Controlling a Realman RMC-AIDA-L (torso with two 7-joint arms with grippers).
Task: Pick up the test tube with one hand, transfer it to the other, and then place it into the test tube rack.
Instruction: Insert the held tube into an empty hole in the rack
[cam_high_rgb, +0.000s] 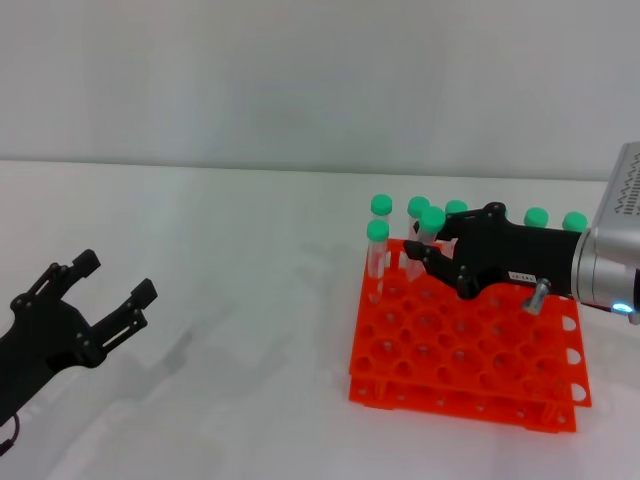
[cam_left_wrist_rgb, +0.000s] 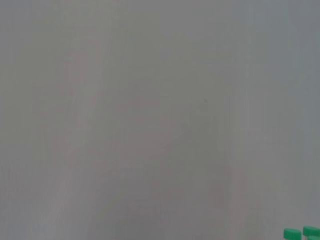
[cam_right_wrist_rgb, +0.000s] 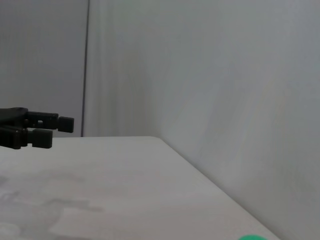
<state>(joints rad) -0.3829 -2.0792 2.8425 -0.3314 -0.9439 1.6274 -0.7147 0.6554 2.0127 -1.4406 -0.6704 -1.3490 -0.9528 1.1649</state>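
Right end effector (cam_high_rgb: 425, 252) over the orange test tube rack (cam_high_rgb: 465, 355), fingers around a green-capped test tube (cam_high_rgb: 430, 228) at the back-left holes; closed on it. Lower it into its hole and let go, clear of neighbouring tubes. Left end effector (cam_high_rgb: 115, 290) spread open above the desk (cam_high_rgb: 230, 300), well apart.

**Free room about the rack**

Rack (cam_high_rgb: 465, 360): its far rows are blocked by upright capped tubes (cam_high_rgb: 378, 247) and by the right gripper (cam_high_rgb: 418, 251) over them. Near rows stand open from above. Table (cam_high_rgb: 220, 270) between rack and left gripper (cam_high_rgb: 115, 280) is bare.

A lab: capped tubes in an orange rack (cam_high_rgb: 465, 355).
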